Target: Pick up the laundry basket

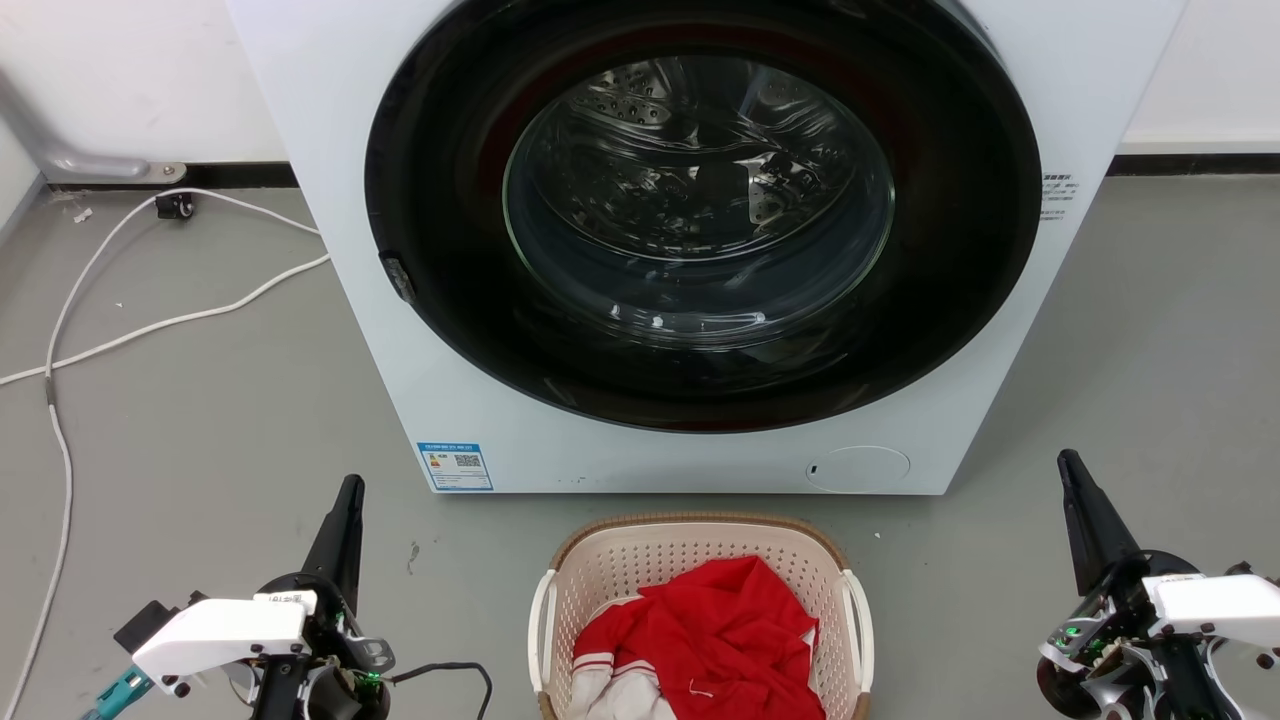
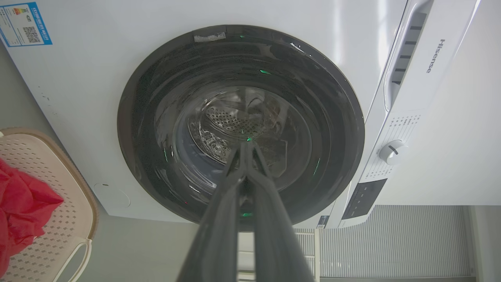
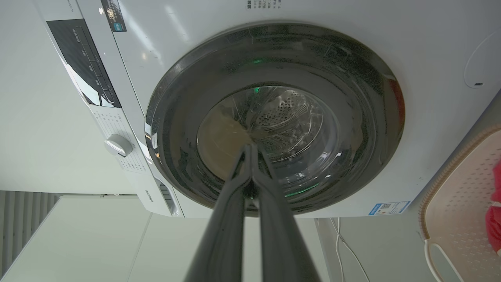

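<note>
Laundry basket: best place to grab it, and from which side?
Grip the white loop handles, one per tool: left tool on the left handle, right tool on the right handle, each from its own outer side. The loops stand off the walls, leaving a gap, and the laundry basket sits upright between the tools. Both are shut; open first.

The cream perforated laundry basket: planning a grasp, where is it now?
Head view, bottom centre: the cream perforated laundry basket sits on the floor before the white washer, between the left gripper and right gripper.
</note>
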Tool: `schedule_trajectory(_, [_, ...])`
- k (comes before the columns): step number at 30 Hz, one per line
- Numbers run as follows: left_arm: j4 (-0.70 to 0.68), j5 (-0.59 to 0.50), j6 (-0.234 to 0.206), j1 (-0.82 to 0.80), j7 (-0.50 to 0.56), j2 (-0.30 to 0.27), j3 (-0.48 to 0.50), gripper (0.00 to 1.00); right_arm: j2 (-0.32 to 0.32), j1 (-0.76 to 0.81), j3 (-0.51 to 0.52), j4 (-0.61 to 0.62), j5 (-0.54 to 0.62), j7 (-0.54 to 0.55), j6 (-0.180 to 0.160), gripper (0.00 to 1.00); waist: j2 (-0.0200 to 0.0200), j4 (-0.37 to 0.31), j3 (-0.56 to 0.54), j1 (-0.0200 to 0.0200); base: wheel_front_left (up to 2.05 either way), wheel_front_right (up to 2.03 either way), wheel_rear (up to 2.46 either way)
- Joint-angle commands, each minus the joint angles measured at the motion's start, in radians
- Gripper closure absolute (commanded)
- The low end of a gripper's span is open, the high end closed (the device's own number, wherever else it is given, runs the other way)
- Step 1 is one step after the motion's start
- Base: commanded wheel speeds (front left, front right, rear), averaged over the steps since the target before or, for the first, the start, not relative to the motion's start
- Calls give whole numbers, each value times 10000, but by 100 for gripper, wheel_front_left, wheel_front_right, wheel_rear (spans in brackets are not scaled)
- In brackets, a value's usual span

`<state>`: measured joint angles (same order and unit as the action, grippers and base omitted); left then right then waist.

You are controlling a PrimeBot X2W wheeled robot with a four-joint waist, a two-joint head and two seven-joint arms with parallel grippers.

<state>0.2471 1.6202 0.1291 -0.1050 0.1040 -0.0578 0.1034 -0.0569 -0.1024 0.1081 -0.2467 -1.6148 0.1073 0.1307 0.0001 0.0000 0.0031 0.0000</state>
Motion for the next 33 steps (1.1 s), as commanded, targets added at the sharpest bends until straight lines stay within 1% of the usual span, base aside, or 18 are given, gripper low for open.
schedule_trajectory(1, [-2,-60,29,-71,49,1,33,100,48,-136,16,-14,68,32,0,100,-1,0,0,0,0,0,0])
schedule_trajectory(31, [0,-72,29,-74,74,30,71,100,64,-139,34,-15,63,40,0,100,-1,0,0,0,0,0,0])
schedule_trajectory(32, [3,-58,0,-4,32,19,34,0,15,-1,25,-3,45,28,0,0,-1,0,0,0,0,0,0])
schedule_trajectory(33, [78,-56,-2,24,28,29,21,0,15,40,19,-65,43,27,0,0,-1,0,-1,0,0,0,0])
